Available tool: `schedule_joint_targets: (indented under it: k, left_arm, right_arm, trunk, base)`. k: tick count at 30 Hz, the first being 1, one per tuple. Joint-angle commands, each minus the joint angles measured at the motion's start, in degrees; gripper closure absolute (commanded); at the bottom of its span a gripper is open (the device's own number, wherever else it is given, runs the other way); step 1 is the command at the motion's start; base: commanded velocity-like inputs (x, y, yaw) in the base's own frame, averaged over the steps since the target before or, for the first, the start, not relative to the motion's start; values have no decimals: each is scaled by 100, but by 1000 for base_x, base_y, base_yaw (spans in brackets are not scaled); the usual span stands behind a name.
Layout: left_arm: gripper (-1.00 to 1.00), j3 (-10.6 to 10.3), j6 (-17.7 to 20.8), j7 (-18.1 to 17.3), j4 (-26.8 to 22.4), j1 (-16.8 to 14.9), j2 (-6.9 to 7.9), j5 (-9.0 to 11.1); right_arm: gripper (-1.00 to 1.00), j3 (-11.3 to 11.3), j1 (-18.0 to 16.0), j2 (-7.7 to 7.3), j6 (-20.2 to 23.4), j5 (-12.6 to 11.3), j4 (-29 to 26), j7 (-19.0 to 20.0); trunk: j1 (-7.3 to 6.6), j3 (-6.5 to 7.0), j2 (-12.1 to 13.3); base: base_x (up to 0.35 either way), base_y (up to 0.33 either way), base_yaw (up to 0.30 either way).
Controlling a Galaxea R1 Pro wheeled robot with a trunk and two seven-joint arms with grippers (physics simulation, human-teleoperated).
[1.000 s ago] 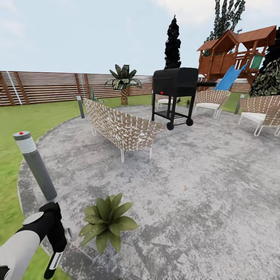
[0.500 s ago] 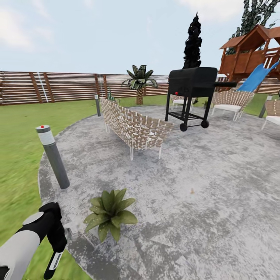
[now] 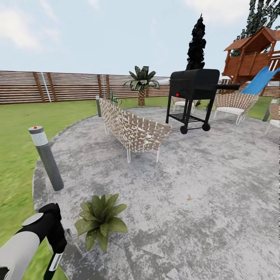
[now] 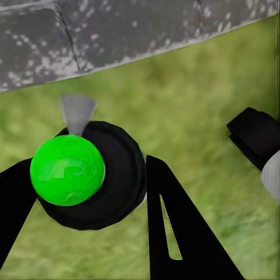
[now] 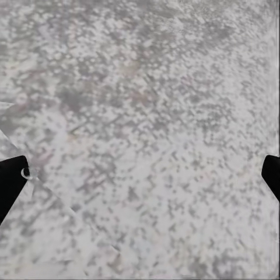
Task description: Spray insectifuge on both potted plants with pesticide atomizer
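The pick-up looks done. In the left wrist view the left gripper has its two black fingers pressed against either side of the atomizer, seen end-on as a round black body topped by a bright green ball. A grey wedge, probably the nozzle or its spray cone, points away from the gripper towards the patio edge. Under it is lawn, with the paved rim just beyond.

The right gripper carries nothing. Its fingertips stand wide apart over bare paving.

In the head view one plant sits on the patio close to its left edge, just beside the left arm and near a bollard. Its pot is hidden under the leaves. A wicker sofa and a grill stand well beyond it. Something small and dark sits behind the grill, but it is too small to say whether it is the second plant.

So the step in hand seems to be lining up on the first plant. The atomizer is over grass and not clearly aimed at the leaves. The next move calls for swinging the left arm in over the patio edge, pointing the nozzle at the rosette, and sweeping so that every leaf is wetted. The second plant then has to be found.
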Motion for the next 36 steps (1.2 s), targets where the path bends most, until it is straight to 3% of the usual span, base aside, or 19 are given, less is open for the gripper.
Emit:
schedule_joint_targets:
  k: [1,6,19,22,24,34,36]
  left_arm:
    - [100,37,60,-19,-6,-1,-6,-44]
    - [100,64,60,222,-3,1,-6,-32]
    - [100,78,60,259,4,33,1,-22]
    - [100,265,60,333,20,44,18,-27]
    - [100,426,60,584,74,45,40,-24]
    - [100,481,60,684,58,45,35,-13]
    - [100,610,60,694,62,45,44,-12]
  right_arm:
    - [-100,50,-2,1,-14,-55,2,-9]
    - [-100,50,-2,3,-14,-55,2,-10]
    - [-100,50,-2,1,-14,-55,2,-11]
    - [-100,50,-2,-9,-17,-54,12,-7]
    - [-100,50,-2,-78,-21,-48,24,1]
    - [-100,50,-2,-120,-22,-55,-2,-4]
    - [-100,50,-2,-115,-22,-55,-3,-4]
  trunk:
    - [-1,-6,-2]
    - [-1,-6,-2]
    - [-1,-6,-2]
    - [-1,-6,-2]
    - [-1,-6,-2]
    - [-1,-6,-2]
    - [-1,-6,-2]
  base:
    - [3,-275,0]
    - [1,-276,141]
    - [0,-276,260]
    - [0,-276,42]
    - [0,-276,9]
    - [0,-276,5]
    - [-28,-276,180]
